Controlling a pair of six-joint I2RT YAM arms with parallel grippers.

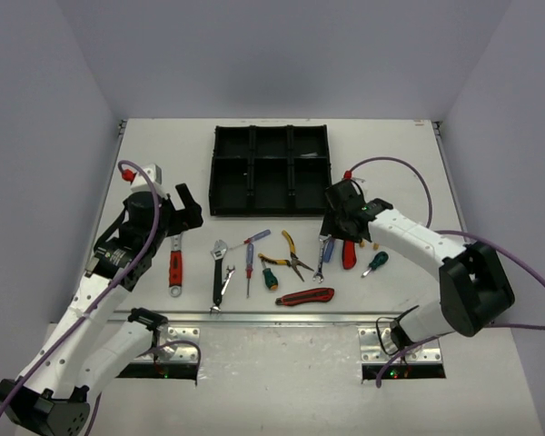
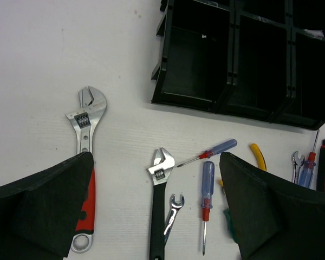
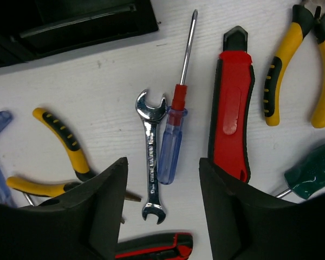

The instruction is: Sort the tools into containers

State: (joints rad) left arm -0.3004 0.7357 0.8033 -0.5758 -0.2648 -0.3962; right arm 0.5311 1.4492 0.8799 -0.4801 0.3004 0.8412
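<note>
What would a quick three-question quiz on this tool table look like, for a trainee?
1. True or false: the right claw hangs over a silver spanner and a blue-handled screwdriver.
2. What colour are the handles of the pliers? A yellow, B green, C white.
3. How many compartments does the black tray have?
Key: 1 true; 2 A; 3 six.

1. This is a robot lab.
2. Plain pale walls point(image 1: 36, 109) box in a white table point(image 1: 163, 154).
3. A left arm point(image 1: 109, 300) and a right arm point(image 1: 418, 238) are bolted to metal plates point(image 1: 183, 334), trailing purple cables point(image 1: 404, 165).
</note>
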